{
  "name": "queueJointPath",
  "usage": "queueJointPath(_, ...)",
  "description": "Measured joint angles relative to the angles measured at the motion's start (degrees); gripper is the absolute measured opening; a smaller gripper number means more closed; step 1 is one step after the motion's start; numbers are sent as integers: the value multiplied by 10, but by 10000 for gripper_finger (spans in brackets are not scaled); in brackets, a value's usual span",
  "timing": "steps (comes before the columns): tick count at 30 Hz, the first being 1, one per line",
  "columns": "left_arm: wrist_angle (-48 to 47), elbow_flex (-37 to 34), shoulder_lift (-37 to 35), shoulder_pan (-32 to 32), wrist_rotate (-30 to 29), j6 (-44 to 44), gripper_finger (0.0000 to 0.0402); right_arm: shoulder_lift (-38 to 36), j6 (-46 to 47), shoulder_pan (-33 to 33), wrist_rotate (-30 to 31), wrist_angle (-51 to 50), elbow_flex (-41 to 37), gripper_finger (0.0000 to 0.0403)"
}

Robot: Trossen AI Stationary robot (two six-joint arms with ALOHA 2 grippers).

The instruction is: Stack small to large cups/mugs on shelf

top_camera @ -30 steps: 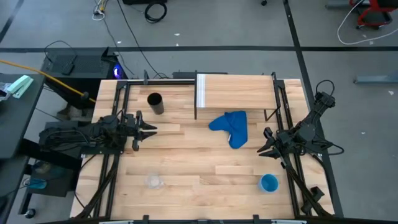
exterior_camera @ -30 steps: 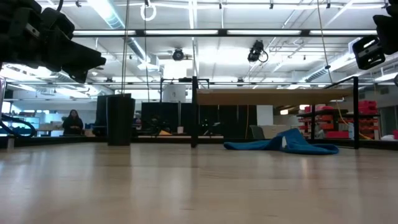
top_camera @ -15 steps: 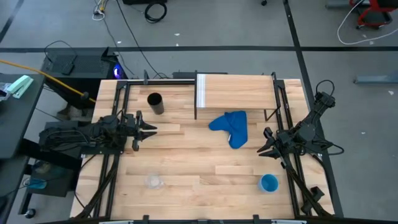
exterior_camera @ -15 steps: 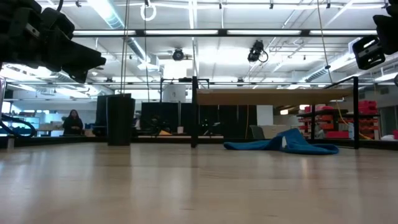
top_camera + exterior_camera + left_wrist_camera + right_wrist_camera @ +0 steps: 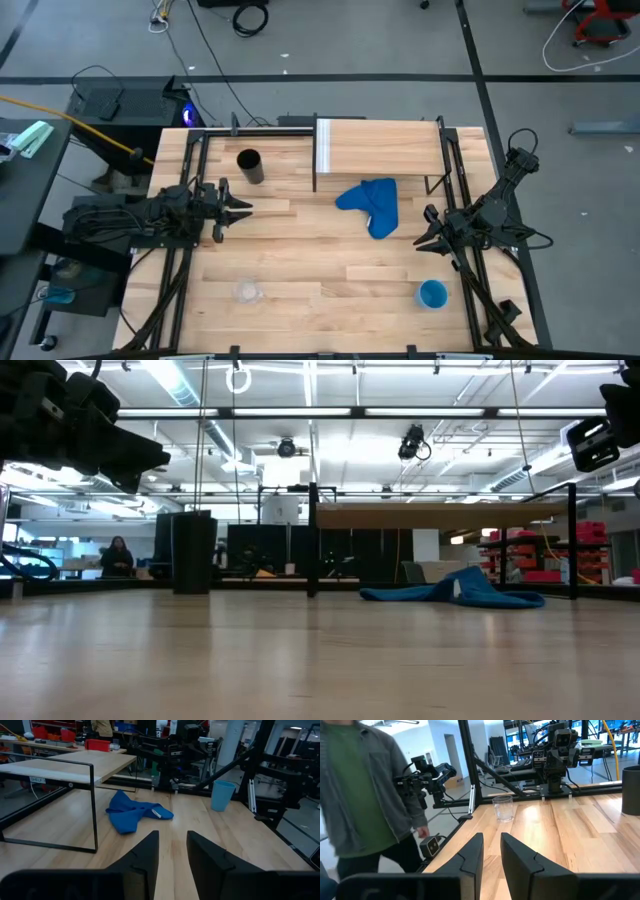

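Both arms hover, left gripper and right gripper with fingers slightly parted and empty, so the glass, well apart from both, wants a gentle upright pinch before the shelf.

A crumpled blue cloth lies on the wooden tabletop.

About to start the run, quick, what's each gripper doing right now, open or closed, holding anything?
Left gripper: open, fingers apart, holding nothing.
Right gripper: open, fingers apart, holding nothing.
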Motion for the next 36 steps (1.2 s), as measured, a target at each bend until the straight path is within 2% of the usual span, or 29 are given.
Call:
queueJointPath(30,8,0,0,0,0,-3,107,0,19,0,0,0,2,73)
queueJointPath(36,85,0,0,0,0,-112,107,0,55,0,0,31,19,73)
